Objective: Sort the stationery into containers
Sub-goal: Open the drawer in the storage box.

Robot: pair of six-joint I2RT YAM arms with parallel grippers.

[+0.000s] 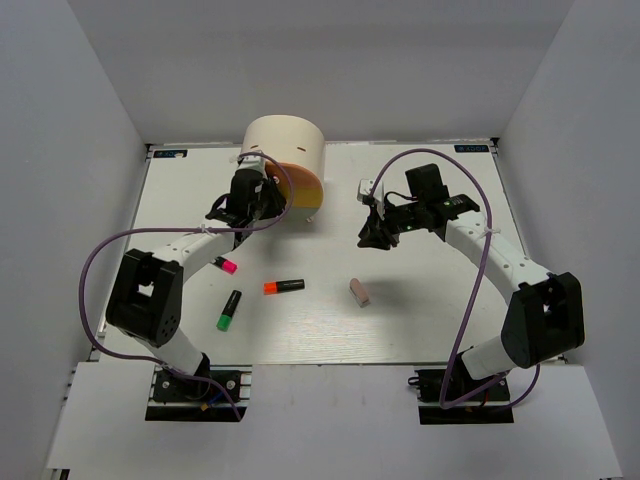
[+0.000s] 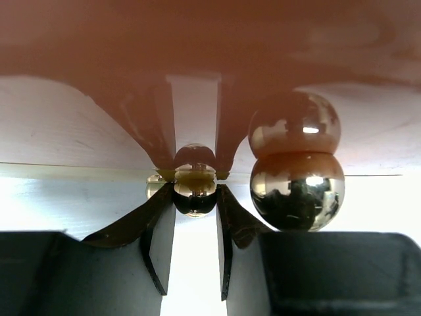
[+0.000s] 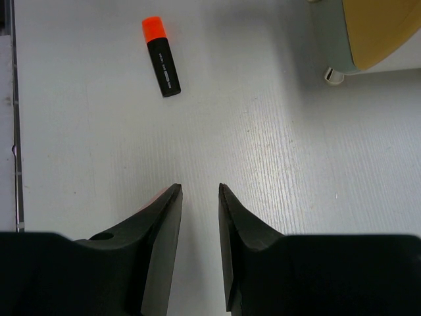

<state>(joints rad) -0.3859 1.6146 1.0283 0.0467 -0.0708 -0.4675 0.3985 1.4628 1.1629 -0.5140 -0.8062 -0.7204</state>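
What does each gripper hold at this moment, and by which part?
The left gripper pinches the small round knob on the yellow drawer, one finger on each side. The right gripper holds nothing.

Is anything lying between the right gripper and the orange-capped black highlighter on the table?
Nothing visible does. In the right wrist view only bare white table lies between the right gripper and the orange-capped black highlighter. From above, the small pink eraser block lies beside that line, not on it.
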